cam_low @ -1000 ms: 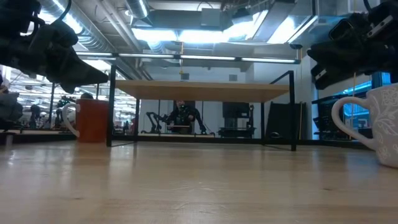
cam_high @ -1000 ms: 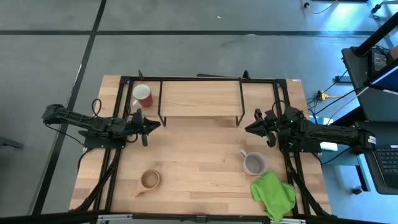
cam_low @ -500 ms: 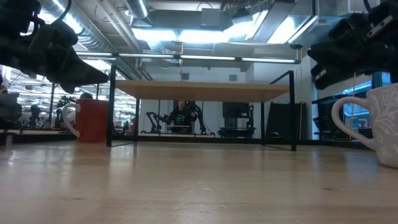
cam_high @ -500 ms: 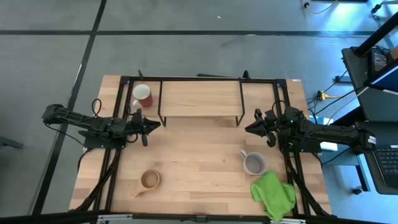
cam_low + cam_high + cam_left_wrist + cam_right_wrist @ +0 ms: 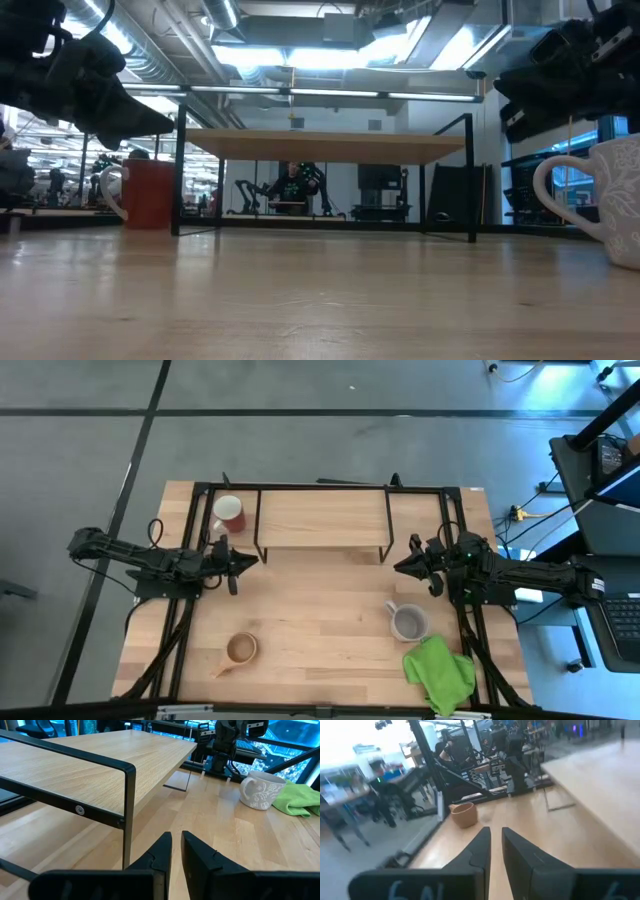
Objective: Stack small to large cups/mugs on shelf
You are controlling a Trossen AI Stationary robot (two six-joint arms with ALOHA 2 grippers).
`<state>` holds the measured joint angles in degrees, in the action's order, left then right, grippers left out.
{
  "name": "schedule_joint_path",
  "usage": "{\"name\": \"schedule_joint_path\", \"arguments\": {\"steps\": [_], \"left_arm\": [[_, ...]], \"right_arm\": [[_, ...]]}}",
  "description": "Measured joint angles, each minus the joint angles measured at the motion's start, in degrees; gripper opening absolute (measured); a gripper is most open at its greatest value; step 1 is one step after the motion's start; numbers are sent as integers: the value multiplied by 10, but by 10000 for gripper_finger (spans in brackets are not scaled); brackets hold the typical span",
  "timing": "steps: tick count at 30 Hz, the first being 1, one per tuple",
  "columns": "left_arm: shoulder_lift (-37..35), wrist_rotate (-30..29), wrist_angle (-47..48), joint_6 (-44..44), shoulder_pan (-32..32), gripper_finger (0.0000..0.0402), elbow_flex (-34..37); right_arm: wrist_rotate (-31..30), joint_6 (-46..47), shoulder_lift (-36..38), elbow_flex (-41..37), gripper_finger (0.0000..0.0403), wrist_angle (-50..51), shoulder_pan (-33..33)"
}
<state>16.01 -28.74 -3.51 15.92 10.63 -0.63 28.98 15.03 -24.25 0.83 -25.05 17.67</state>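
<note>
Nothing had moved over the last second; no cup was yet on the shelf (image 5: 322, 518).

Your left gripper (image 5: 249, 559) and right gripper (image 5: 400, 567), both nearly pressed together and empty, hung still by the shelf's front corners. The red mug (image 5: 228, 513) stood upper left, the grey mug (image 5: 408, 623) lower right beside the green cloth (image 5: 438, 672), the wooden cup (image 5: 240, 650) lower left on the tabletop (image 5: 320, 610). A lab, seemingly, lay beyond.

The desk (image 5: 320, 620) is pale smooth wood, the shelf (image 5: 100, 755) is the same light wood on thin black metal legs, the small cup (image 5: 240, 649) looks like wood, the grey mug (image 5: 260, 790) looks shiny, and the green cloth (image 5: 440, 670) looks soft.
</note>
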Motion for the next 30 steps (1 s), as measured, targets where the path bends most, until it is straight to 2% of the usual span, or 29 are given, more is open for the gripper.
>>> {"name": "schedule_joint_path", "arguments": {"steps": [3,5,16,18,21,25,30], "left_arm": [[0,0,0,0,0,35,0],[0,0,0,0,0,35,0],[0,0,0,0,0,35,0],[0,0,0,0,0,35,0],[0,0,0,0,0,35,0],[0,0,0,0,0,35,0],[0,0,0,0,0,35,0]], "right_arm": [[-1,-119,0,0,49,-5,0],[-1,-165,0,0,49,-3,0],[1,-211,0,0,49,-23,0],[1,-197,-1,0,49,-76,0],[-4,-171,0,0,49,-221,0],[-49,-170,0,0,49,-396,0],[-91,-171,0,0,49,-483,0]]}}
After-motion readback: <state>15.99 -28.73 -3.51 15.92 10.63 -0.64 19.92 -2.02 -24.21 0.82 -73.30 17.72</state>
